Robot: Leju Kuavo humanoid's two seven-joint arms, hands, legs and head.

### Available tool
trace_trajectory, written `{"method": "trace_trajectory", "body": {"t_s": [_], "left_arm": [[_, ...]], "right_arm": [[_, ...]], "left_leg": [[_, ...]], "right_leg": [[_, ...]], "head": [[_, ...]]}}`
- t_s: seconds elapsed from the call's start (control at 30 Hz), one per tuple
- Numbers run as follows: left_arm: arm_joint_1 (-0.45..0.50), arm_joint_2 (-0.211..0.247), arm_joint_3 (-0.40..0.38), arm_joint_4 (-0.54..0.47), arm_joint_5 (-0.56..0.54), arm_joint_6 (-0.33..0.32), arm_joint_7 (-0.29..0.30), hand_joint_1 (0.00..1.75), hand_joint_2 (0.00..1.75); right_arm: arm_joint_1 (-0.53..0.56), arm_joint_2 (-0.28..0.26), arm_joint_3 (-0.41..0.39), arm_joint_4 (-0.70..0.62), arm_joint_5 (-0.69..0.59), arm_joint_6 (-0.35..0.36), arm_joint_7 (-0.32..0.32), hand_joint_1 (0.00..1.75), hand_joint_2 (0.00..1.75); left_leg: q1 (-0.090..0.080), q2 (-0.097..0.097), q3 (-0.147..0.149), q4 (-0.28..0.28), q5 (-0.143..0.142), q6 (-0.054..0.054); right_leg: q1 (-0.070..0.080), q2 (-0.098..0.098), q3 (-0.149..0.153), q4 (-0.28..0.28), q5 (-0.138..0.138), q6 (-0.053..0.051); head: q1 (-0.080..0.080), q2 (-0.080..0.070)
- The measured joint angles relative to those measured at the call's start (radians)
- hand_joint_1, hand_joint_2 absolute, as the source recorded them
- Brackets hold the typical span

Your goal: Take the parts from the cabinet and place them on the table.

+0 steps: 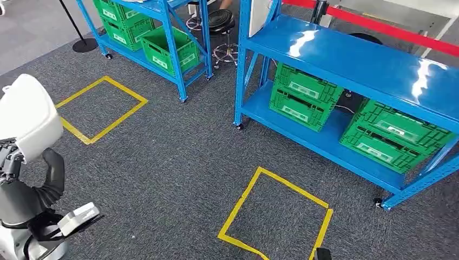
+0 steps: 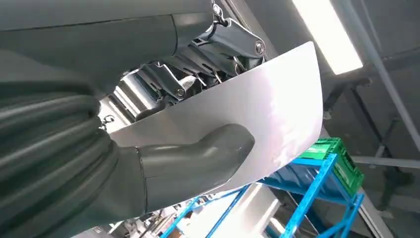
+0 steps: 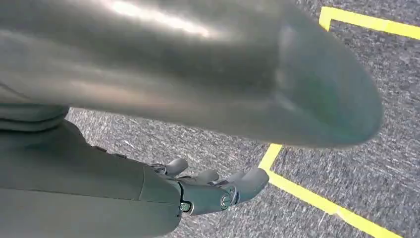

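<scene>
Near the lower left corner of the head view, the left hand [image 1: 13,162] is holding a white part [image 1: 27,116] up, well apart from the big rack [image 1: 352,65] on the right. From the head view the part is looking like a rounded white plate, and it is hiding most of the fingers. The left wrist view is showing the grip closer: the grey thumb [image 2: 198,161] is pressing flat on one face of the part [image 2: 267,109], and the darker fingers [image 2: 168,82] are lying behind its other face, so the hand is clamped on it. Green crates [image 1: 303,97] are sitting on the low shelf of the rack.

The right wrist view is showing the right hand [image 3: 218,191] hanging over grey carpet [image 3: 346,163], beside a line of yellow tape [image 3: 317,201]. Its fingers are lightly curled, a little apart, and holding nothing.
</scene>
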Motion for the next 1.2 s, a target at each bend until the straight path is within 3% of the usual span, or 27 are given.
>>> {"method": "trace_trajectory", "body": {"t_s": [0.27, 0.37, 0.4, 0.43, 0.47, 0.53, 0.57, 0.6, 0.63, 0.67, 0.7, 0.73, 0.77, 0.8, 0.83, 0.87, 0.93, 1.03, 1.13, 1.2], "left_arm": [[0.023, -0.001, 0.005, -0.011, 0.027, 0.0, 0.0, 1.75, 1.75], [0.023, 0.0, 0.005, -0.004, 0.026, 0.0, 0.001, 1.75, 1.75], [0.022, 0.001, 0.005, -0.003, 0.021, 0.0, 0.002, 1.75, 1.75], [0.021, 0.0, 0.003, -0.001, 0.018, 0.0, 0.003, 1.75, 1.75], [0.019, 0.0, 0.003, 0.002, 0.017, 0.0, 0.003, 1.75, 1.75], [0.02, 0.0, 0.003, 0.009, 0.018, 0.0, 0.005, 1.75, 1.75], [0.021, 0.0, 0.003, 0.01, 0.02, 0.0, 0.004, 1.75, 1.75], [0.02, 0.001, 0.003, 0.016, 0.022, 0.0, 0.003, 1.75, 1.75], [0.02, 0.001, 0.003, 0.022, 0.023, 0.0, 0.003, 1.75, 1.75], [0.02, 0.001, 0.003, 0.026, 0.024, 0.0, 0.003, 1.75, 1.75], [0.018, 0.001, 0.003, 0.029, 0.024, 0.0, 0.003, 1.75, 1.75], [0.016, 0.001, 0.003, 0.032, 0.023, 0.0, 0.005, 1.75, 1.75], [0.014, 0.001, 0.003, 0.034, 0.022, 0.0, 0.007, 1.75, 1.75], [0.009, 0.001, 0.003, 0.037, 0.021, 0.0, 0.013, 1.75, 1.75], [0.006, 0.001, 0.002, 0.039, 0.019, 0.0, 0.015, 1.75, 1.75], [0.003, 0.001, 0.002, 0.043, 0.019, 0.0, 0.016, 1.75, 1.75], [-0.002, 0.002, 0.001, 0.049, 0.021, -0.001, 0.019, 1.75, 1.75], [-0.019, 0.003, -0.001, 0.063, 0.022, -0.001, 0.021, 1.75, 1.75], [-0.03, 0.003, -0.007, 0.074, 0.016, -0.001, 0.027, 1.75, 1.75], [-0.038, 0.002, -0.01, 0.081, 0.005, -0.001, 0.034, 1.75, 1.75]], "right_arm": [[0.001, 0.0, 0.007, 0.0, 0.001, 0.008, -0.007, 0.0, 0.0], [-0.005, 0.0, 0.011, 0.0, 0.0, 0.018, -0.017, 0.0, 0.0], [-0.007, 0.0, 0.014, 0.0, 0.0, 0.018, -0.017, 0.0, 0.0], [-0.008, 0.0, 0.016, 0.0, 0.0, 0.018, -0.018, 0.0, 0.0], [-0.009, 0.0, 0.016, 0.0, 0.0, 0.018, -0.018, 0.0, 0.0], [-0.008, 0.0, 0.016, 0.0, 0.001, 0.018, -0.017, 0.0, 0.0], [-0.006, 0.0, 0.016, 0.0, 0.001, 0.018, -0.016, 0.0, 0.0], [-0.003, 0.0, 0.017, 0.0, 0.0, 0.017, -0.016, 0.0, 0.0], [-0.001, 0.0, 0.016, 0.0, -0.002, 0.015, -0.016, 0.0, 0.0], [-0.001, 0.0, 0.016, 0.0, -0.008, 0.014, -0.016, 0.0, 0.0], [-0.001, -0.001, 0.016, 0.0, -0.016, 0.014, -0.016, 0.0, 0.0], [-0.001, -0.001, 0.016, 0.0, -0.022, 0.014, -0.016, 0.0, 0.0], [-0.001, 0.0, 0.016, 0.001, -0.025, 0.015, -0.014, 0.0, 0.0], [0.0, 0.0, 0.016, 0.001, -0.032, 0.015, -0.015, 0.0, 0.0], [0.003, 0.0, 0.015, 0.001, -0.037, 0.014, -0.016, 0.0, 0.0], [0.005, 0.0, 0.013, 0.001, -0.042, 0.014, -0.018, 0.0, 0.0], [0.008, -0.001, 0.011, 0.001, -0.048, 0.014, -0.025, 0.0, 0.0], [0.013, -0.002, 0.003, 0.001, -0.051, 0.015, -0.032, 0.0, 0.0], [0.016, -0.001, 0.0, 0.001, -0.04, 0.016, -0.031, 0.0, 0.0], [0.016, -0.001, 0.0, 0.001, -0.029, 0.016, -0.027, 0.0, 0.0]], "left_leg": [[-0.006, 0.0, -0.001, 0.003, -0.003, 0.004], [-0.01, -0.003, -0.01, 0.001, -0.003, 0.012], [-0.003, -0.006, -0.002, -0.012, 0.003, 0.019], [0.003, -0.011, 0.009, -0.022, 0.011, 0.022], [0.006, -0.013, 0.008, -0.024, 0.015, 0.028], [0.006, -0.025, 0.001, -0.023, 0.016, 0.029], [0.006, -0.032, -0.001, -0.023, 0.017, 0.028], [0.007, -0.043, -0.002, -0.022, 0.019, 0.025], [0.008, -0.045, -0.002, -0.021, 0.019, 0.023], [0.011, -0.055, -0.002, -0.017, 0.018, 0.019], [0.015, -0.059, -0.003, -0.012, 0.015, 0.012], [0.018, -0.062, -0.004, -0.003, 0.01, 0.004], [0.014, -0.066, -0.009, 0.004, 0.007, -0.008], [0.013, -0.07, -0.011, 0.008, 0.005, -0.016], [0.013, -0.069, -0.012, 0.011, 0.002, -0.018], [0.013, -0.067, -0.01, 0.005, 0.004, 0.006], [0.012, -0.067, -0.008, 0.001, 0.009, 0.014], [0.014, -0.064, -0.004, -0.009, 0.017, 0.001], [0.016, -0.064, -0.006, -0.01, 0.016, -0.012], [0.015, -0.064, -0.007, -0.006, 0.014, -0.009]], "right_leg": [[-0.007, -0.001, 0.0, 0.0, 0.001, 0.008], [-0.011, -0.008, 0.003, -0.005, 0.003, 0.014], [-0.006, -0.01, 0.006, -0.006, -0.001, 0.02], [-0.01, 0.003, 0.002, 0.013, -0.013, 0.023], [-0.01, 0.013, -0.018, 0.055, -0.048, 0.023], [-0.014, 0.016, -0.101, 0.234, -0.143, 0.025], [-0.015, 0.017, -0.133, 0.303, -0.168, 0.026], [-0.017, 0.017, -0.151, 0.339, -0.17, 0.028], [-0.02, 0.018, -0.136, 0.309, -0.14, 0.029], [-0.023, 0.018, -0.096, 0.233, -0.094, 0.03], [-0.027, 0.021, -0.043, 0.128, -0.044, 0.033], [-0.032, 0.027, 0.003, 0.035, -0.011, 0.038], [-0.023, 0.042, 0.006, 0.024, -0.031, 0.038], [-0.026, 0.044, 0.004, 0.021, -0.024, 0.022], [-0.027, 0.041, 0.003, 0.017, -0.022, 0.02], [-0.025, 0.041, 0.003, 0.018, -0.021, 0.02], [-0.022, 0.042, 0.001, 0.019, -0.018, 0.012], [-0.019, 0.044, -0.001, 0.019, -0.017, 0.002], [-0.021, 0.043, -0.003, 0.019, -0.016, 0.0], [-0.021, 0.043, -0.003, 0.02, -0.017, 0.001]], "head": [[0.0, 0.0], [-0.001, 0.0], [0.0, 0.0], [0.0, 0.0], [0.006, 0.0], [0.009, 0.0], [0.009, 0.0], [0.009, 0.0], [0.009, 0.0], [0.009, 0.0], [0.009, 0.0], [0.009, 0.0], [0.01, 0.0], [0.007, 0.0], [0.008, 0.0], [0.007, 0.0], [0.007, 0.0], [0.008, 0.0], [0.008, 0.0], [0.008, 0.0]]}}
